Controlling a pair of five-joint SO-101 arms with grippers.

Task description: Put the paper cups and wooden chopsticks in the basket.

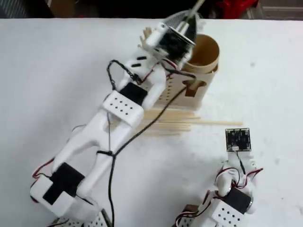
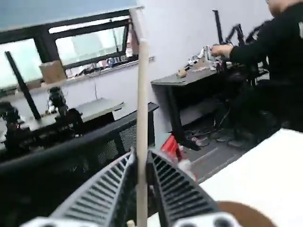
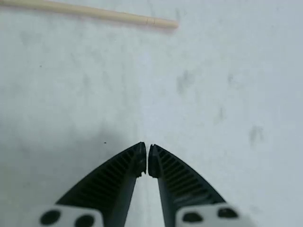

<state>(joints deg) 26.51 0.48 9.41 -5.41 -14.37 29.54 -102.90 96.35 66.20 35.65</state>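
My left gripper [image 2: 141, 153] clamps a chopstick [image 2: 142, 85] by the basket [image 1: 215, 49], so I should centre it over the opening before releasing; my right gripper [image 3: 146, 151] is closed and empty.

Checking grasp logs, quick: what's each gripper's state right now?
Left gripper: closed on a wooden chopstick.
Right gripper: closed, nothing held.

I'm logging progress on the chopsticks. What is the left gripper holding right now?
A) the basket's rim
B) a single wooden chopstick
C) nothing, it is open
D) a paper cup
B: in the left wrist view the left gripper is closed on one wooden chopstick that sticks out past its tips, and the high view shows that arm up by the basket.
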